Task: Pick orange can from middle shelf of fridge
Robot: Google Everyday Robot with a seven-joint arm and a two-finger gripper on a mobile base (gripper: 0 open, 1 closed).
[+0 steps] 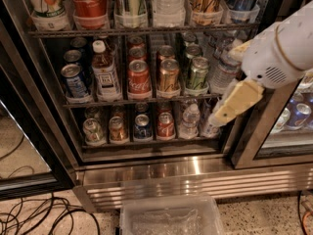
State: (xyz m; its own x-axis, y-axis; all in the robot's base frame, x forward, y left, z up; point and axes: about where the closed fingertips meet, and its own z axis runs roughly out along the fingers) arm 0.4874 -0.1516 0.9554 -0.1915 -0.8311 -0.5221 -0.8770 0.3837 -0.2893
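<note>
The fridge (195, 177) stands open in front of me. The orange can (168, 75) stands upright at the front of the middle shelf (117, 102), between a red Coca-Cola can (139, 79) on its left and a green can (198, 73) on its right. More cans stand in the lanes behind them. My gripper (229, 109), cream-coloured on a white arm, hangs at the right in front of the fridge's right edge. It is to the right of the orange can and a little lower, apart from it, and it covers part of the lower rack's right end.
A blue can (74, 80) and a small bottle (105, 74) stand left on the middle shelf, a water bottle (224, 72) right. Mostly cans fill the top rack (146, 31), small cans the lowest rack (142, 142). A black door frame (257, 136) stands left. A plastic bin (171, 218) and cables (34, 219) lie on the floor.
</note>
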